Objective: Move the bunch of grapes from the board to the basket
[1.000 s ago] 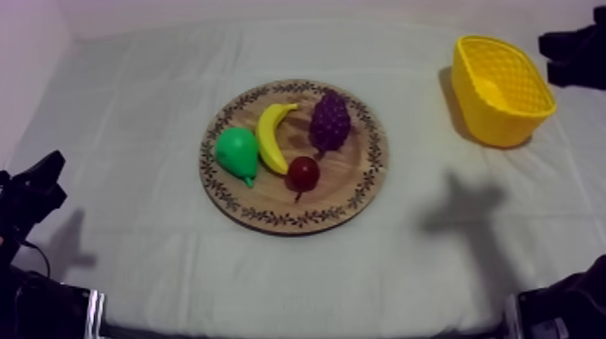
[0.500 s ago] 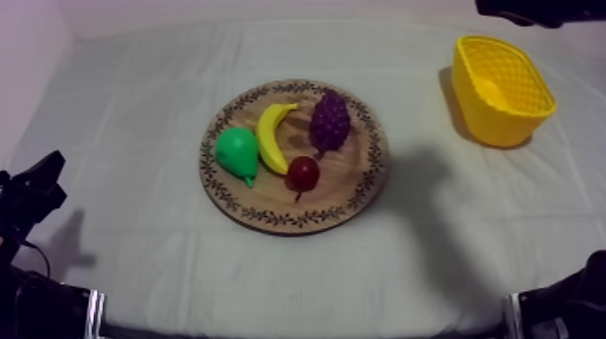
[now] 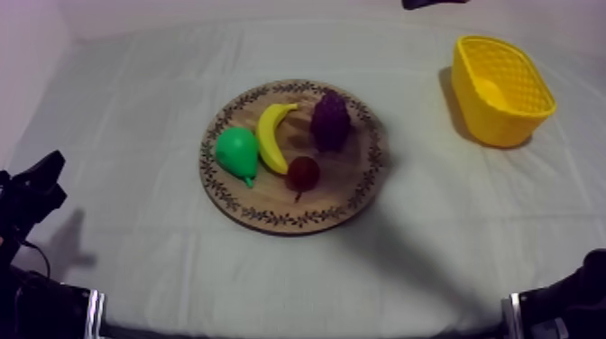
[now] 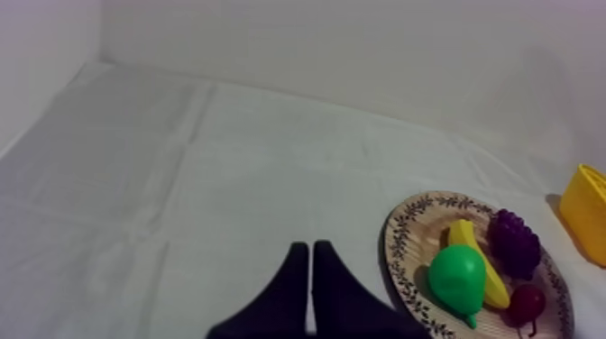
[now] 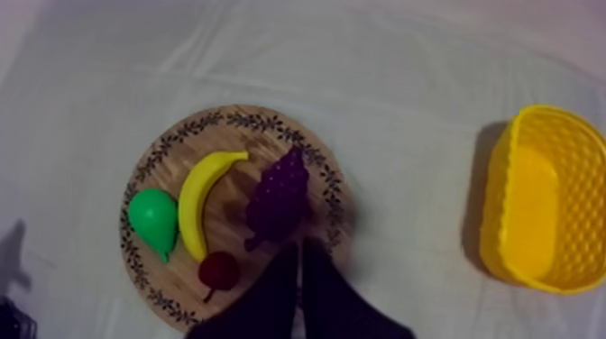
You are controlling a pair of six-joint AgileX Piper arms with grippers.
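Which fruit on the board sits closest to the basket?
The purple bunch of grapes, at the board edge facing the yellow basket; the banana, pear and small red fruit lie farther away.

Grey-white cloth (image 3: 135, 117) — creased, softly shadowed — runs back to a plain pale wall (image 4: 361, 45).

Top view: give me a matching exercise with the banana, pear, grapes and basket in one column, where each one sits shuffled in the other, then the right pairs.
1. banana
2. pear
3. bunch of grapes
4. yellow basket

A. standing apart from the wooden board
B. on the board, at the side farthest from the basket
C. on the board, between pear and grapes
D. on the board, at the side nearest the basket

Pairs: 1-C, 2-B, 3-D, 4-A
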